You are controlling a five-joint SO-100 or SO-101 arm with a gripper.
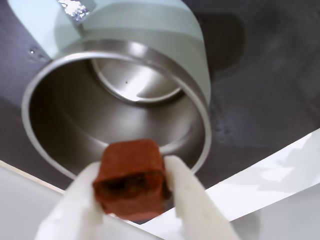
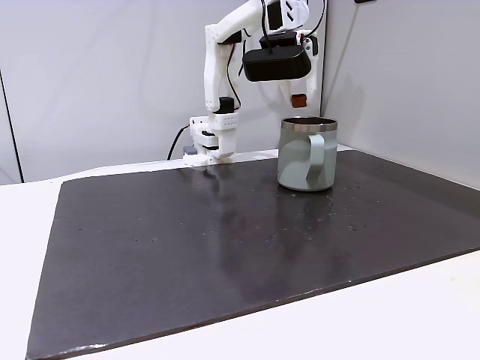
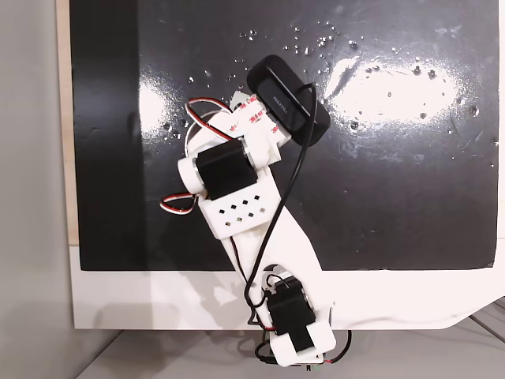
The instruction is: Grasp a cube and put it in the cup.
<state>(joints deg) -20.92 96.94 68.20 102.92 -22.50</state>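
In the wrist view the small reddish-brown cube (image 1: pixel 130 177) is pinched between the two white fingers (image 1: pixel 192 197) of my gripper (image 1: pixel 131 192), which is shut on it. Just beyond it lies the open mouth of the pale grey-green cup (image 1: pixel 150 30), steel inside. From the side in a fixed view, the cube (image 2: pixel 299 100) hangs in the gripper (image 2: pixel 298 98) a little above the cup (image 2: pixel 296 161), over its rim on the side nearer the arm's base. The cup's handle (image 2: pixel 316 160) faces the camera. In the fixed view from above, the arm (image 3: pixel 237 197) hides cup and cube.
A black mat (image 2: pixel 225 240) covers the white table (image 2: pixel 375 322). The arm's base (image 2: pixel 213 139) is mounted at the mat's far edge, with a white wall close behind. Small specks dot the mat near the cup.
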